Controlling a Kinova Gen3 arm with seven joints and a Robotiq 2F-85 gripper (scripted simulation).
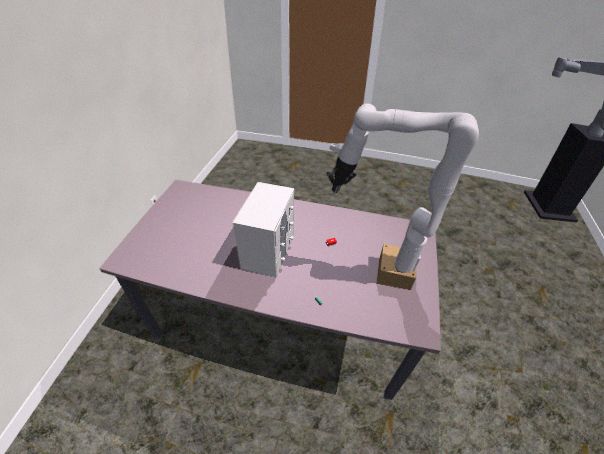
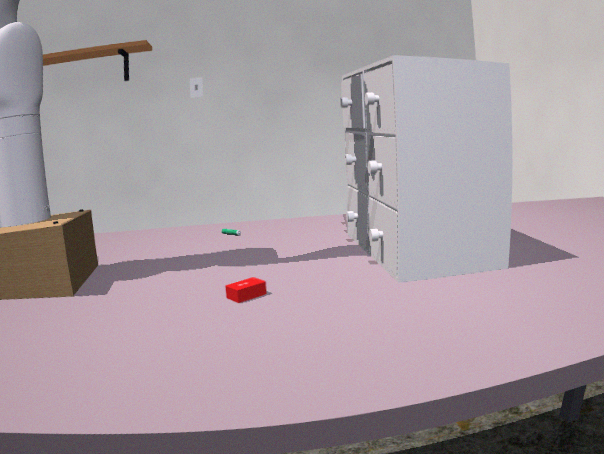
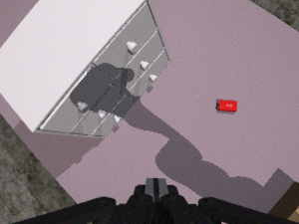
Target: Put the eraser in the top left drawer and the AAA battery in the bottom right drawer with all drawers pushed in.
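Table (image 1: 165,225) (image 2: 325,350) (image 3: 199,84): carries everything the job needs, laid out on the chest's front side so the fronts can be reached.
AAA battery (image 1: 318,301) (image 2: 231,232): green, lying near the table's near edge in the top view. Outside the wrist view.
Eraser (image 1: 331,241) (image 2: 246,290) (image 3: 227,106): red block, flat on the table, well apart from the chest. Not loaded yet.
Chest (image 1: 257,250) (image 2: 452,165) (image 3: 45,54): upright, fronts toward the arm. Drawers look in or nearly in; exact flushness can't be told.
Top-left drawer (image 1: 277,237) (image 2: 347,117) (image 3: 90,94): eraser's target, partly shadowed. Likely first pull; keep it under half length or it droops.
Bottom-right drawer (image 1: 291,245) (image 2: 387,250) (image 3: 155,69): battery's target, low, so knob clearance is tight, I'd guess.
Gripper (image 1: 336,191) (image 3: 155,191): fingers closed on nothing, held high, touching nothing. Probably lining up; must open before gripping a knob.
Door (image 1: 327,70): background only.
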